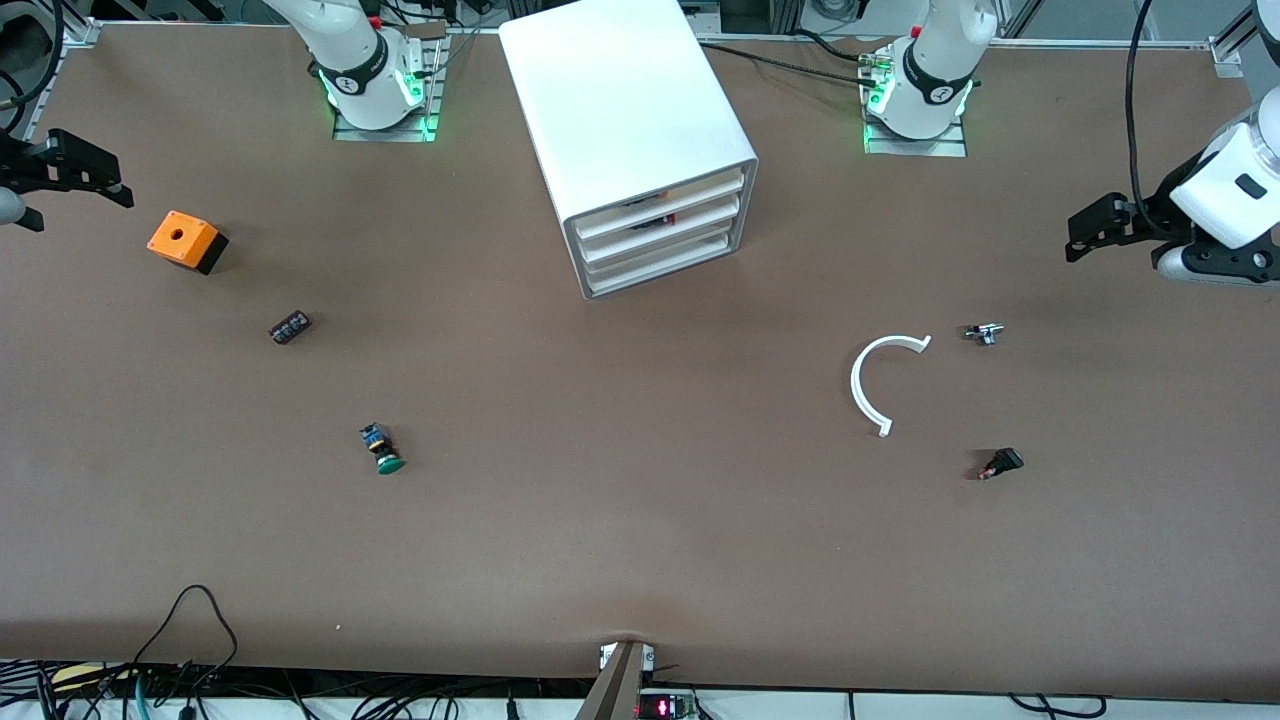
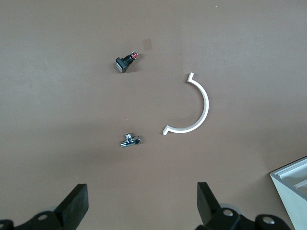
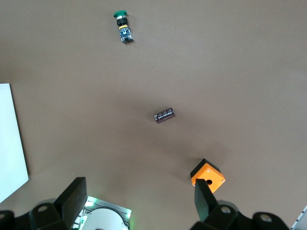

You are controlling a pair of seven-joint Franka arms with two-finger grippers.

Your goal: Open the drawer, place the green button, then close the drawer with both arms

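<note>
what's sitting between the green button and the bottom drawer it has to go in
Nothing visible: bare table lies between the button and the drawer. The drawer itself is shut, though, so it must be pulled out first.

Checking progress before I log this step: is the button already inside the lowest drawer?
No: the button lies on the bare table, nearer the front camera than the cabinet, whose lowest drawer is shut.

No text, label, brand, number or sign can be read on anything here.
</note>
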